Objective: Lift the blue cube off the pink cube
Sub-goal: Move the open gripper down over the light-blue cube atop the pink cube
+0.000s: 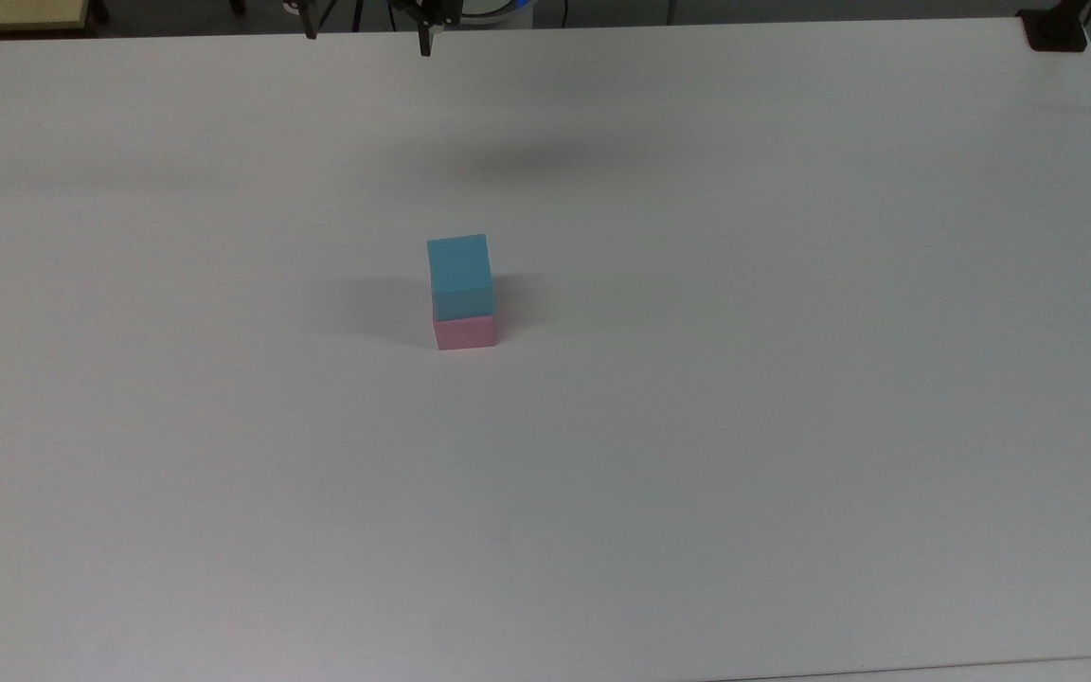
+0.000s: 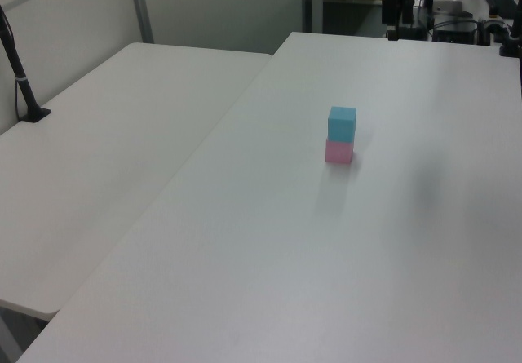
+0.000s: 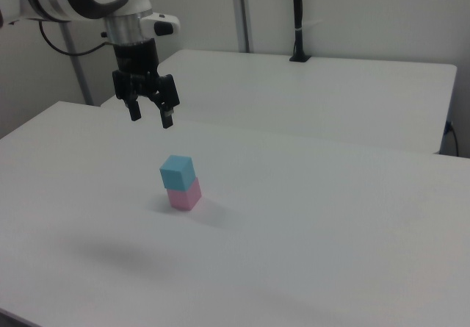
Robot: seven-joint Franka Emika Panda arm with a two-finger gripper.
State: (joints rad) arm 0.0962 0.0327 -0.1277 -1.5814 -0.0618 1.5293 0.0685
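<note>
**A:** What is shown, and where is the stack?

**B:** A white bench (image 1: 792,426) is seen from three sides. Near its middle, the blue cube (image 3: 177,172) is set squarely on top of the pink cube (image 3: 184,195), touching it, both upright. In the right view, the gripper (image 3: 149,115) is held high in the air above the bench, up and to the right view's left of the stack, well apart from it. Its fingers (image 3: 168,116) are spread wide and nothing is held between them.

**B:** How are the cubes described?

**A:** The blue one is a plain, matte, light cyan block; the pink one is a pastel block of matching size. Their edges are nearly flush.

**A:** How should the reach be done well?

**B:** By judgement, the gripper should be centred over the blue cube, lowered with the fingers kept wide, and stopped before the pink cube's level is reached. Opposite blue faces should be pressed evenly, and a straight lift should be used so the pink cube is not dragged or tipped.
</note>
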